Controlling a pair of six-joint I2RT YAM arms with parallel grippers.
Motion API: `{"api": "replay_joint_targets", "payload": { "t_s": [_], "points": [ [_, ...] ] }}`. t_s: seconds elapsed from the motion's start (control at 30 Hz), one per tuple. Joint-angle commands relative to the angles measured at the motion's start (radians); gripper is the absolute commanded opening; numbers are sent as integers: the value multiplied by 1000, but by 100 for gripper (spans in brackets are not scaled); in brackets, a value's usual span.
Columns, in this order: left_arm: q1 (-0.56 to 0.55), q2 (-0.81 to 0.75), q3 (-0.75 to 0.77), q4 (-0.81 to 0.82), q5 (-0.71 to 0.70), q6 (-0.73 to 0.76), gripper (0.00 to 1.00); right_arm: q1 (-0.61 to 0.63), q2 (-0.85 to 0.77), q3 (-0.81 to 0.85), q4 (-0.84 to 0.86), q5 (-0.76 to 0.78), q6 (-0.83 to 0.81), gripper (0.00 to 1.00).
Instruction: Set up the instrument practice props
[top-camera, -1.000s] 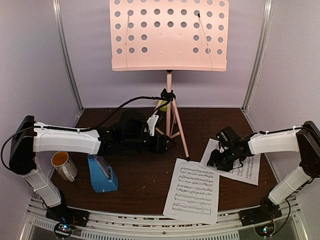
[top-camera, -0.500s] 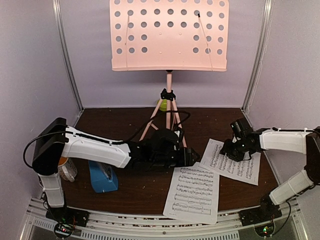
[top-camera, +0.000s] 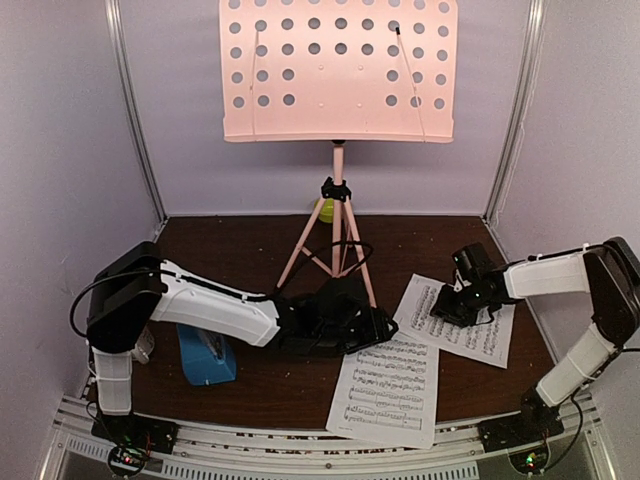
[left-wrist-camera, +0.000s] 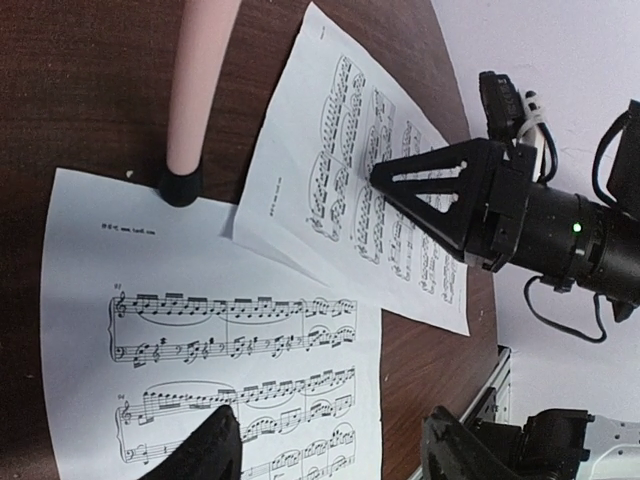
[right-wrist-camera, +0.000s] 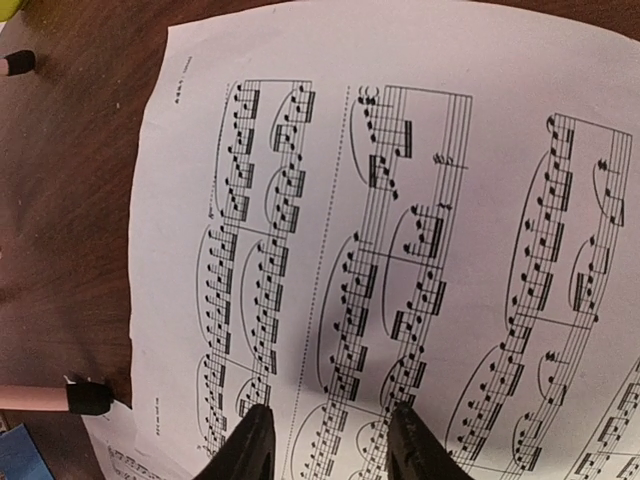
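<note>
Pale lilac walls (top-camera: 60, 140) enclose a dark brown wooden table (top-camera: 290, 375), evenly lit.

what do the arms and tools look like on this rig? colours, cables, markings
Matching pair: left arm and right arm have white link shells with black joints and wrists, each trailing a thin black cable. Both the left tool and right tool are black; the right's fingers are triangular with truss cutouts. Its wrist shows a green light. No readable markings.

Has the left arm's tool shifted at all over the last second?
Yes. The left tool has swung right and nearer, crossing the legs of the music stand to reach the near sheet.
</note>
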Motion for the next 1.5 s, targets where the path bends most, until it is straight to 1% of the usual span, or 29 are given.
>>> {"api": "replay_joint_targets", "payload": {
  "t_s": [0.0,0.2,0.47,0.63,0.87,1.03,1.17,1.23,1.33,1.37,1.47],
  "points": [
    [-4,38,45,38,-4,-58,63,29,24,-99,-15,-82,31,39],
    [-3,77,58,40,-18,-102,62,61,-8,-170,6,-104,28,38],
    [-4,94,1,35,-54,-216,61,94,-46,-250,31,-131,32,36],
    [-4,135,31,35,-35,-217,61,115,-62,-282,58,-145,54,35],
    [-4,163,49,23,-60,-268,60,134,-82,-292,70,-156,72,34],
    [-4,188,59,85,-58,-280,59,137,-79,-286,70,-156,69,33],
    [-4,208,82,129,-71,-259,59,139,-74,-283,71,-163,66,33],
    [-4,216,95,157,-76,-242,61,139,-74,-279,68,-165,64,33],
    [-4,224,119,176,-85,-205,74,139,-79,-273,61,-169,57,32],
    [-4,225,129,173,-96,-192,76,140,-79,-271,59,-169,52,32],
    [-4,226,139,203,-122,-166,77,139,-79,-268,53,-170,42,32]
  ]
}}
